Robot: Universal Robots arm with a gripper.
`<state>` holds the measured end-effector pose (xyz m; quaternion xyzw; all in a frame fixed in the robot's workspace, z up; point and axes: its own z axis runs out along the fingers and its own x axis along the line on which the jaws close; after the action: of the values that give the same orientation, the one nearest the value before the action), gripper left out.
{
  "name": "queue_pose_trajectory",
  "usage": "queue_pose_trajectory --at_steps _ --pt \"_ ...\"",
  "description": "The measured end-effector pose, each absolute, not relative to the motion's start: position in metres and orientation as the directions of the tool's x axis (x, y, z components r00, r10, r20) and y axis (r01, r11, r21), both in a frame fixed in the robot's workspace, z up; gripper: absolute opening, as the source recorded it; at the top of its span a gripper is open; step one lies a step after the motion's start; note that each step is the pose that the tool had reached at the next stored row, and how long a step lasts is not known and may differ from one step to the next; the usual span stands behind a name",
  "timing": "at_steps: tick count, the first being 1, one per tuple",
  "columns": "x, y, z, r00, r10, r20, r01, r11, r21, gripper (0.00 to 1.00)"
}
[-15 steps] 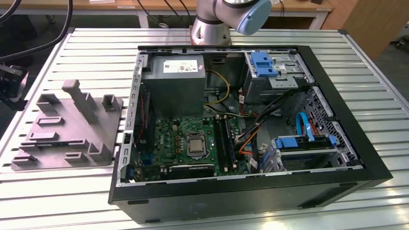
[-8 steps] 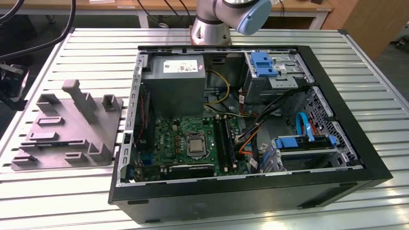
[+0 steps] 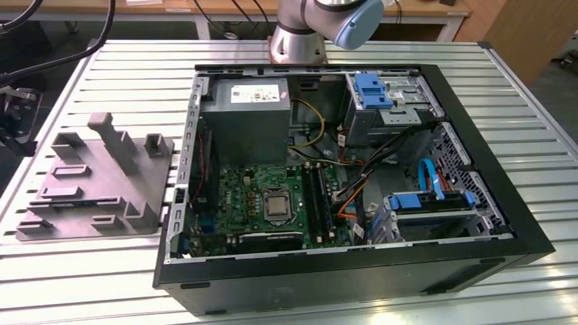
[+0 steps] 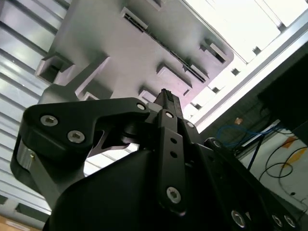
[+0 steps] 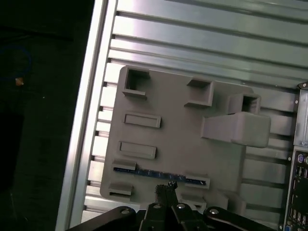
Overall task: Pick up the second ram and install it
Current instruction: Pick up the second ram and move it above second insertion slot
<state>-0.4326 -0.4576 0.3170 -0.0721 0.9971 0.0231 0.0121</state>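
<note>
1. No text, number or sign can be read in any of the views
2. A white label (image 3: 256,93) sits on the grey power supply (image 3: 243,139) inside the computer case (image 3: 352,277) in the exterior view; its print is too small to make out
3. The green motherboard (image 3: 239,193) carries tiny pale markings, likewise too small to read

Wrist views share tool (image 5: 166,186), plate (image 5: 178,125) (exterior overhead).

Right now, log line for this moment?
tool: nearest second ram | second ram: edge-on in grey plate slot | state: not yet lifted
</note>
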Motion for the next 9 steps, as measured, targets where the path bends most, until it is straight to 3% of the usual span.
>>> queue_pose_trajectory --at_steps 9 --pt "-0.4326 -0.4576 0.3155 -0.953 -0.302 -0.027 -0.303 0.952 0.044 0.10"
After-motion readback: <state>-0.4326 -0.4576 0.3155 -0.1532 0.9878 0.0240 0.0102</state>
